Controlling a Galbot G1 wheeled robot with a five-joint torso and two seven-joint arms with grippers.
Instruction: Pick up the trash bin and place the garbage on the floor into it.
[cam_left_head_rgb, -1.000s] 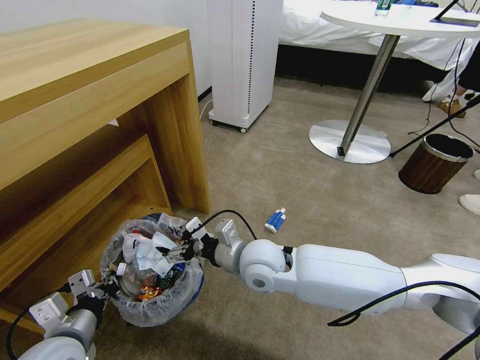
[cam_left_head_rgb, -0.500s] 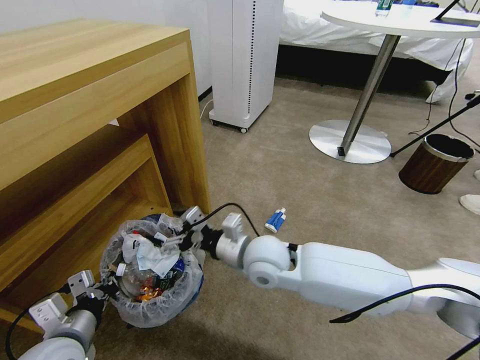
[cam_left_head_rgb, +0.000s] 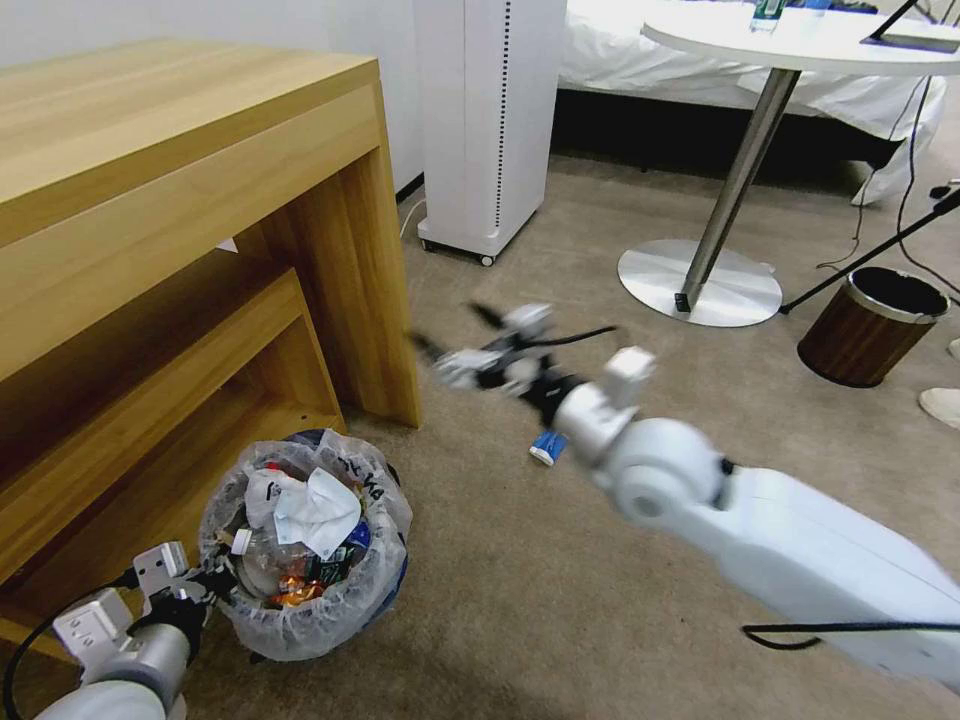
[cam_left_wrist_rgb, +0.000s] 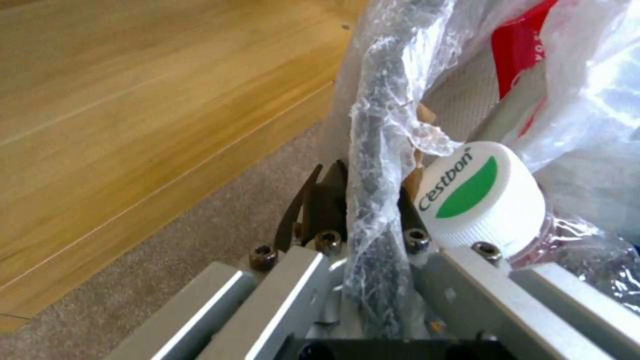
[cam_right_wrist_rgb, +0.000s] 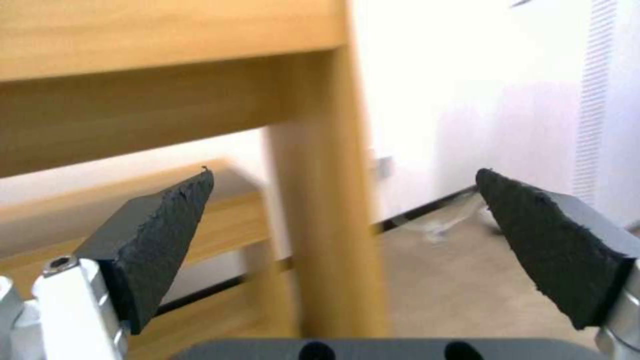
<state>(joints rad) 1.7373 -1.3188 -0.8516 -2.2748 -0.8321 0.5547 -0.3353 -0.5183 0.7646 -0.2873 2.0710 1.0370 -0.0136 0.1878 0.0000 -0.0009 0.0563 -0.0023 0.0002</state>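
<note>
bin: trash bin (cam_left_head_rgb: 300, 560) sat on floor (cam_left_head_rgb: 560, 560), rim pinched in left gripper (cam_left_wrist_rgb: 363, 200); light, thin-walled.
packet: garbage (cam_left_head_rgb: 548, 447) on the carpet right of the bin, small; slippery, take its middle.

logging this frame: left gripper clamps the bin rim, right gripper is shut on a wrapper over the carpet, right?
Not quite. The right gripper is open and empty, as the right wrist view shows. The rest holds: the left gripper clamps the bin rim, and the right one is over the carpet.
</note>
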